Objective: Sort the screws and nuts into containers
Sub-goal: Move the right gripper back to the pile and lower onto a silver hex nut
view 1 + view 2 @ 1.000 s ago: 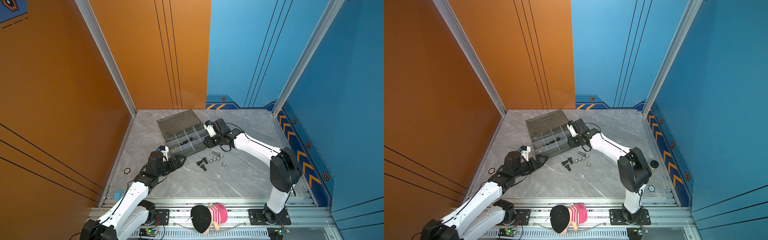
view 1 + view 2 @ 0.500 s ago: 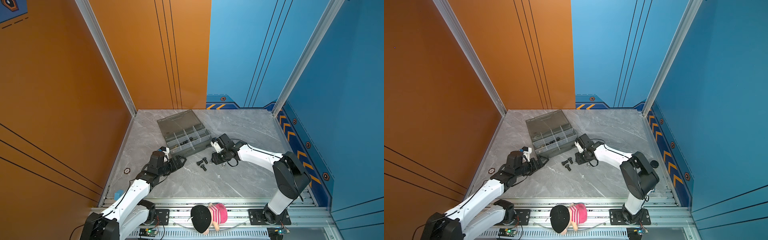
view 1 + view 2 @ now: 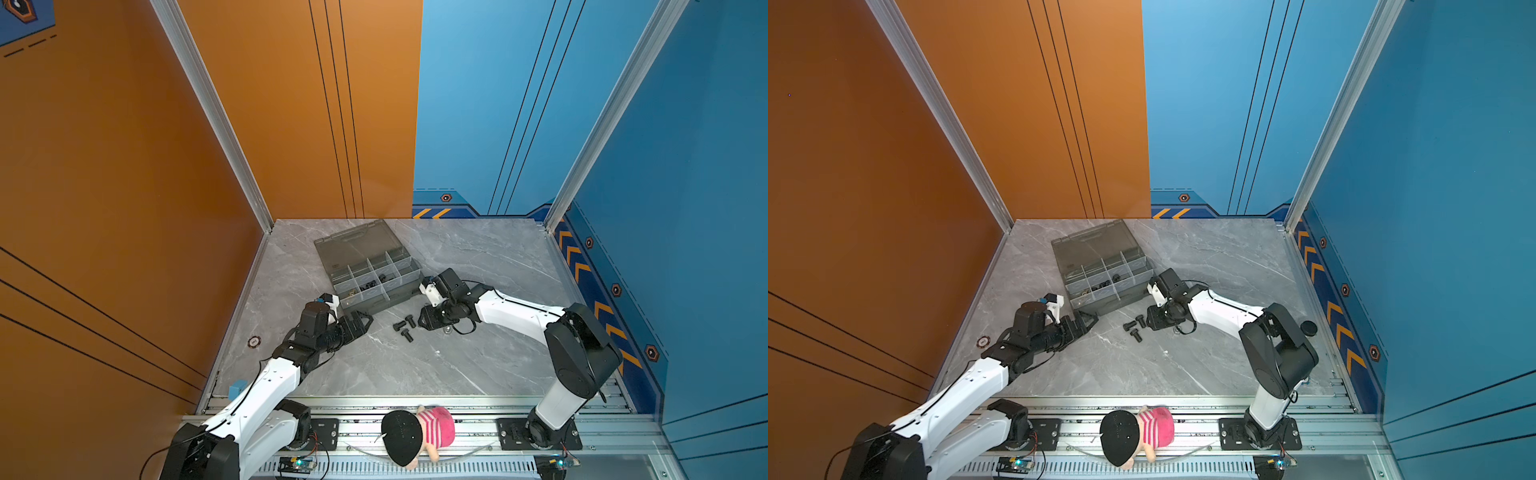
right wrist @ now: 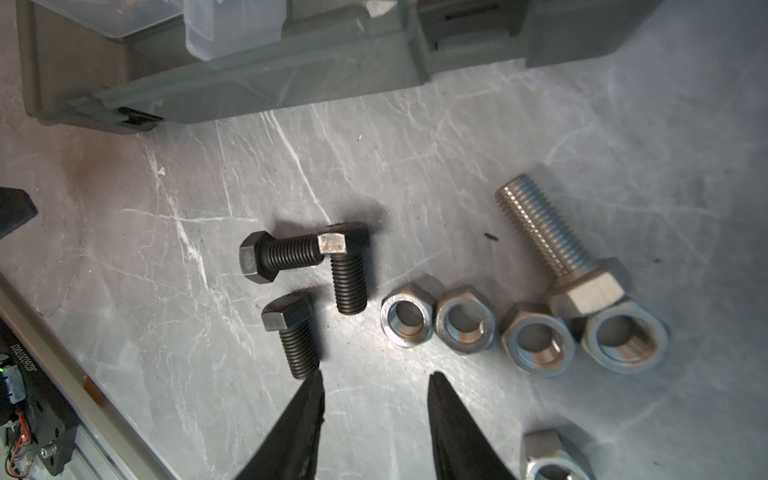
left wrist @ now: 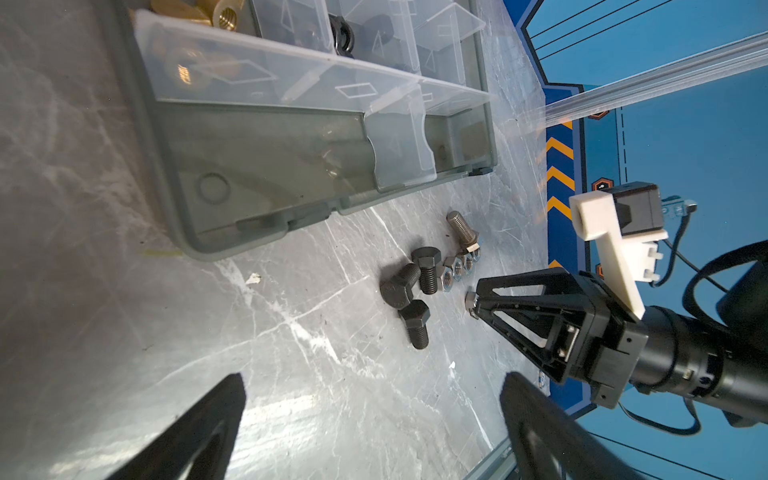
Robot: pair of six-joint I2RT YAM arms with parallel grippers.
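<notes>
Grey marble table (image 3: 457, 365) in both top views: the open organiser case (image 3: 365, 270) sits toward the far left, black bolts (image 3: 405, 328) loose just near of it, between left gripper (image 3: 365, 321) and right gripper (image 3: 422, 322). Left wrist view: left jaws wide apart, empty, short of the bolts. Right wrist view: right jaws partly apart, empty, low by the silver nuts (image 4: 465, 320). Likely a pick is starting; next, centre on one piece and close.

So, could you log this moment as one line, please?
right gripper: open, empty, near silver nuts | left gripper: open, empty | bolts: loose on table beside case
</notes>
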